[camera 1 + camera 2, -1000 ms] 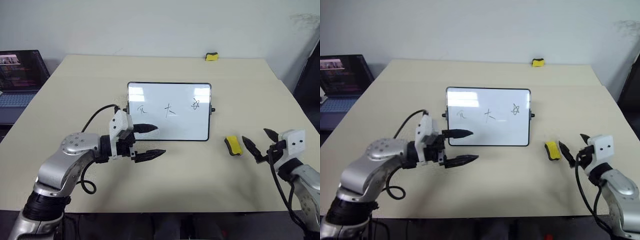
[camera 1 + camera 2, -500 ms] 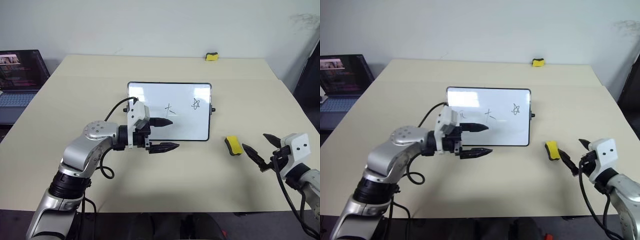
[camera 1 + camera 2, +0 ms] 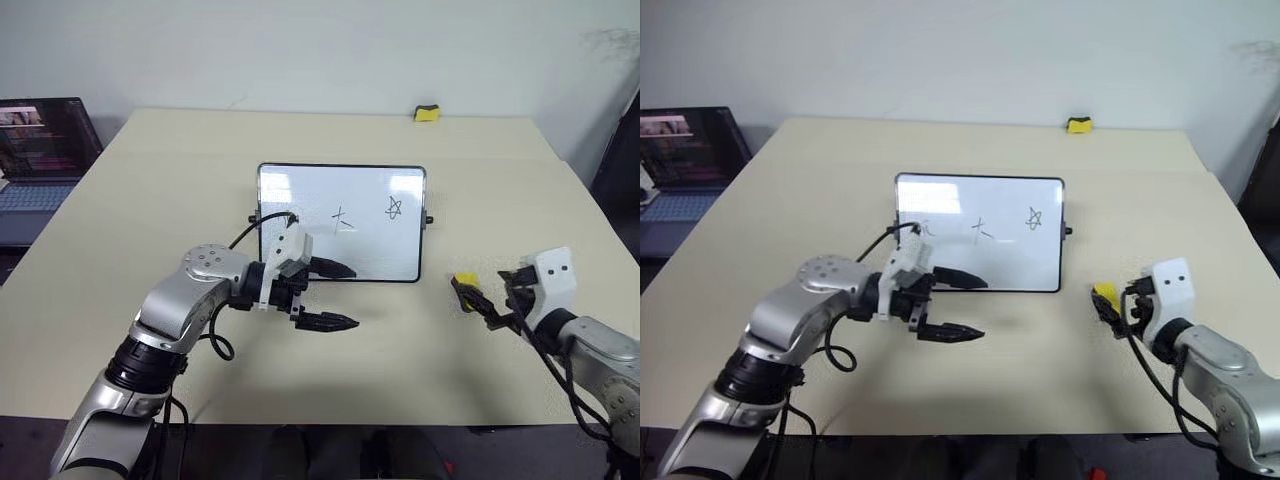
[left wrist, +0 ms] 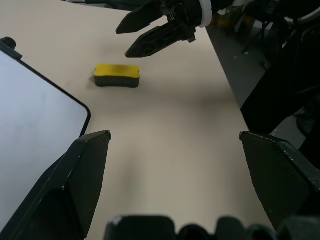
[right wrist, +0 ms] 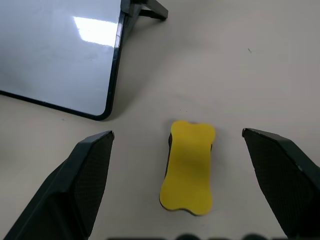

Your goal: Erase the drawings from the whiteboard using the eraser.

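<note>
On the beige table [image 3: 150, 200], the eraser [image 5: 188, 167] lies just right of the whiteboard [image 3: 340, 222]. The right claw [image 5: 178, 200], spread wide and empty, faces it; the left claw [image 3: 330, 295] gapes too. Light, squashy foam: probably best pinched across its narrow waist.

whiteboard [image 3: 340, 190] stood propped on counter [image 3: 400, 380], my drawings [image 3: 342, 220] intact; yellow eraser [image 5: 187, 167] lay flat just beside its right corner.
</note>
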